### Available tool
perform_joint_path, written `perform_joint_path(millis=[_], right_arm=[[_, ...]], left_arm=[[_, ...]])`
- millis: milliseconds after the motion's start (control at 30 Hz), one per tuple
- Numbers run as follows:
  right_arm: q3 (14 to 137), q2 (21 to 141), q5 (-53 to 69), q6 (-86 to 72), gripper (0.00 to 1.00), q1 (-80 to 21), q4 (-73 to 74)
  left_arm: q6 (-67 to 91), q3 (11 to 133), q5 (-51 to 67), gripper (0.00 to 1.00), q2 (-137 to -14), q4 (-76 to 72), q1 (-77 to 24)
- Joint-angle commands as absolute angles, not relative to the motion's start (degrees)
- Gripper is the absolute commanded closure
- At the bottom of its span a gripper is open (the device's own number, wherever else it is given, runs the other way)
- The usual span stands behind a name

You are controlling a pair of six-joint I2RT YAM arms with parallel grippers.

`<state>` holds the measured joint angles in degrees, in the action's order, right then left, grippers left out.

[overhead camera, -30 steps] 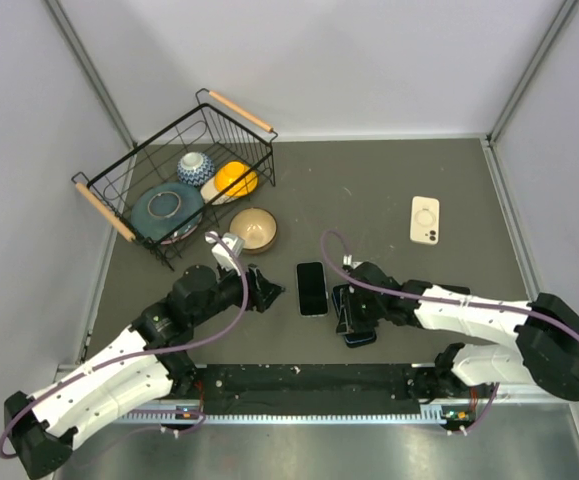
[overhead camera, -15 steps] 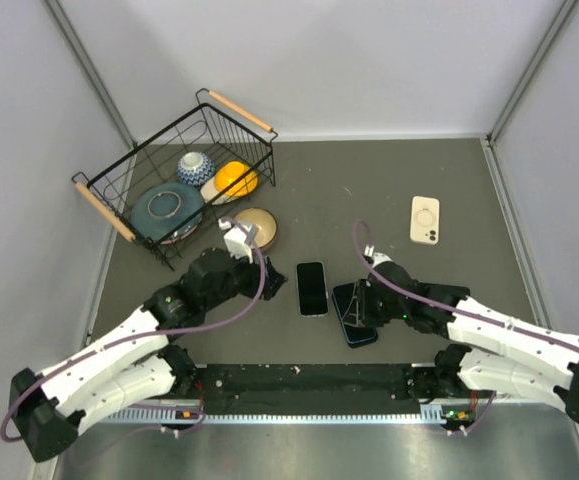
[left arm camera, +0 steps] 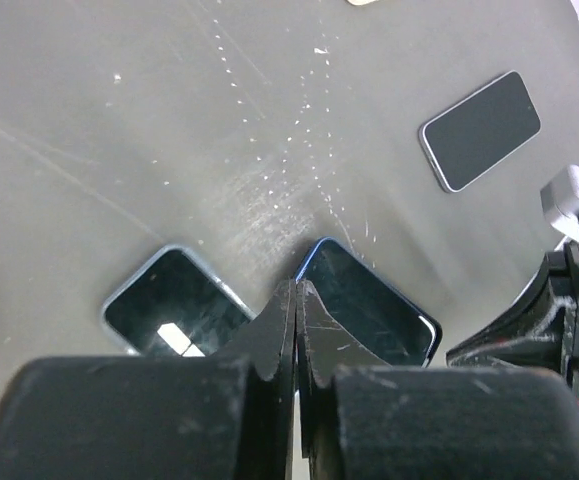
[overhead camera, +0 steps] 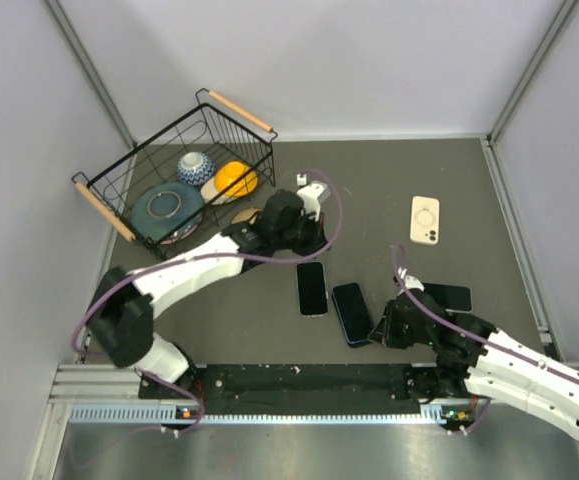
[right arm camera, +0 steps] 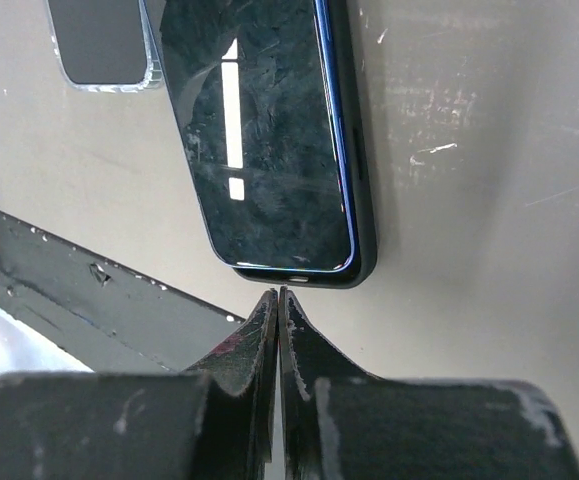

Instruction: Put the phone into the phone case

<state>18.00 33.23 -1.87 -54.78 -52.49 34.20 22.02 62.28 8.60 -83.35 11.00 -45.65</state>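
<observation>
Phone (overhead camera: 351,313): middle of table's (overhead camera: 369,180) front edge, lying on dark case (right arm camera: 365,200), beside second phone (overhead camera: 312,288). White case (overhead camera: 425,219) well apart, nearer right edge. Left gripper (left arm camera: 296,290), right gripper (right arm camera: 279,297): fingers closed, both empty.

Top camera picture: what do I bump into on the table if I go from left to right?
Wire basket → silver-edged phone → dark blue phone → black phone.

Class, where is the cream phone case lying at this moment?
In the top view, the cream phone case lies flat on the right side of the table, farther back than the black phone nearest it, touching nothing.
</observation>
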Motion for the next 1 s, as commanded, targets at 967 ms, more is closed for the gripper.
perform_joint_path(millis=[967], right_arm=[[12.7, 40.1, 1.3, -59.9, 1.0, -53.1, 21.4]], left_arm=[[27.9, 60.4, 17.4, 1.0, -109.1, -4.6, -47.4]])
